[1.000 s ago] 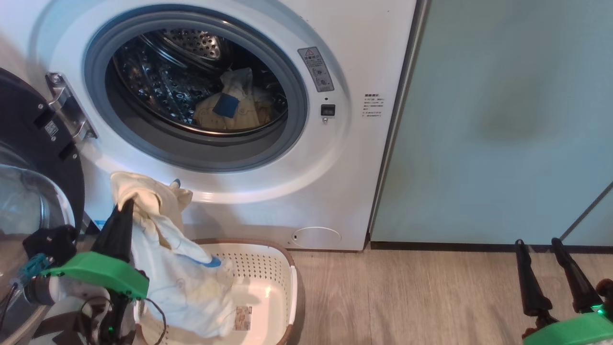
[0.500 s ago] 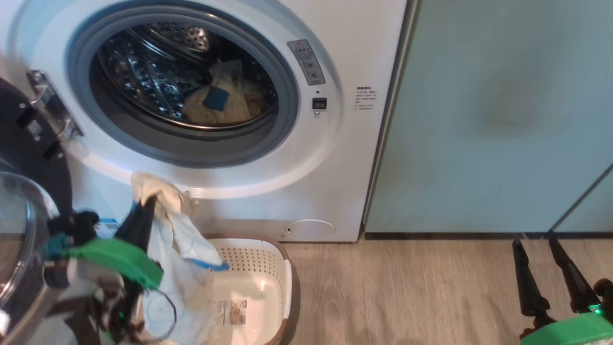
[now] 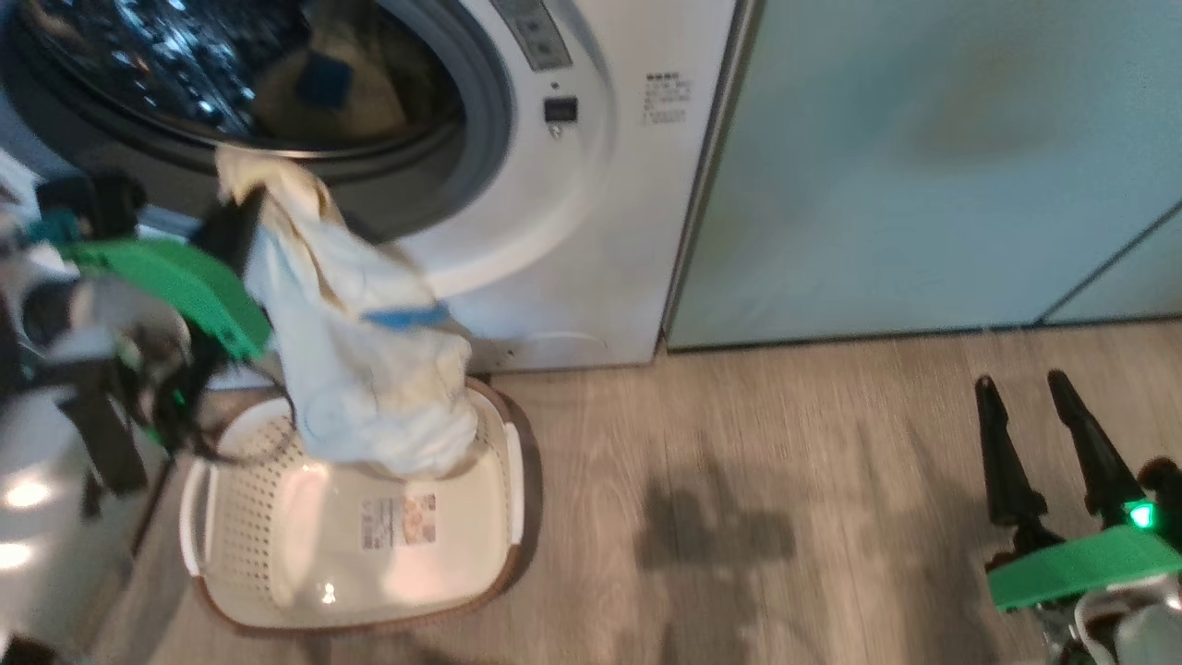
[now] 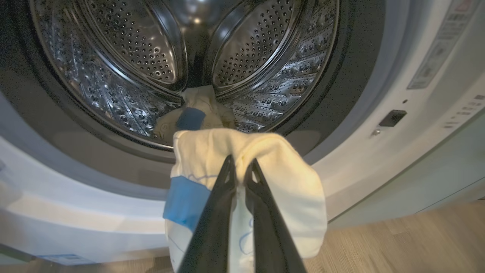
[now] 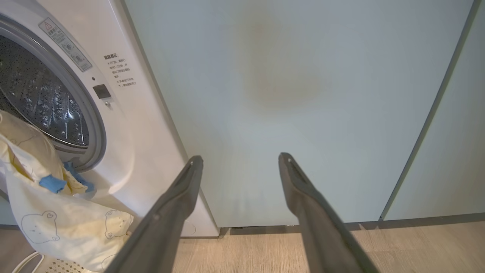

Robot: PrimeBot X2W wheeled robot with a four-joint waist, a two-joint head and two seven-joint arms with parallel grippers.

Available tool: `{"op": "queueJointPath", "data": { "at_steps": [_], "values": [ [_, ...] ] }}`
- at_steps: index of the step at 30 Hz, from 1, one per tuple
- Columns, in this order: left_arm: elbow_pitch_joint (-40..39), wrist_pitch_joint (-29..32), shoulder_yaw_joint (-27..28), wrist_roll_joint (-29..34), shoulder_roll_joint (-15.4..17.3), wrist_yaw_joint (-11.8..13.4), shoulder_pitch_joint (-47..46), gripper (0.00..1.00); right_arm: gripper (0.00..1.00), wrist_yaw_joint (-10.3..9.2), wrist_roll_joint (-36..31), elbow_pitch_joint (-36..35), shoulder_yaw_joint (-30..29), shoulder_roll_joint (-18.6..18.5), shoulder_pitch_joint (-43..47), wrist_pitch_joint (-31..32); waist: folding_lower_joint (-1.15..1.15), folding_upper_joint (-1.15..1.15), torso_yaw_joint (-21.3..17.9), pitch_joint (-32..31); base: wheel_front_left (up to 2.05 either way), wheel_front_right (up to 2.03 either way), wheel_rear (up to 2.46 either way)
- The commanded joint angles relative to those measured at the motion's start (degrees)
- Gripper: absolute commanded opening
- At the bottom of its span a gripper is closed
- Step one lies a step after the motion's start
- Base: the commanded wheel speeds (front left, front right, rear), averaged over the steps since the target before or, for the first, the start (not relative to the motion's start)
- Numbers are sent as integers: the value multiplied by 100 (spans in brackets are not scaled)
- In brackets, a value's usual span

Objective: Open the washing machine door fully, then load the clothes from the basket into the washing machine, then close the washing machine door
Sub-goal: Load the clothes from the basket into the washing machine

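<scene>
The left claw (image 4: 241, 161) is clamped on a yellow garment (image 3: 369, 388) hanging over the basket (image 3: 240, 517), before the washing machine (image 3: 572, 212); the right claw (image 3: 1020, 380) is apart.

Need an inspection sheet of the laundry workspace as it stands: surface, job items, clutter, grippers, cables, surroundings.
Surface: wood-look floor, a soft shadow mid-floor.
Job's things: washing machine with drum mouth uncovered; drum garment lies inside, pale yellow with a blue patch; hanging garment is just before the drum mouth, above the basket; the basket sits on the floor before the machine, label on its bottom.
Clutter: nothing seen.
Grippers: left gripper shut on the hanging garment; right gripper open, holding nothing.
Cables: dark wires at the left wrist.
Surroundings: pale teal cabinets right of the machine.
</scene>
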Motion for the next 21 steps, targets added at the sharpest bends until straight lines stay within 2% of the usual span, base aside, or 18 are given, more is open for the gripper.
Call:
{"op": "queueJointPath", "data": {
  "at_steps": [1,10,21],
  "values": [
    [-37,15,167,-50,398,-3,-609,0,100,10,14,-206,139,-36,-268,-38,-2,0,-209,393,0,0,0],
    [642,146,-87,-202,831,-3,-2065,0,100,10,57,-276,226,75,-790,-38,-2,0,-546,1313,0,0,0],
    [1330,199,-434,-61,1034,-3,-3365,0,100,10,121,-353,301,200,-1239,-38,-2,0,-849,2112,0,0,0]
  ]
}}
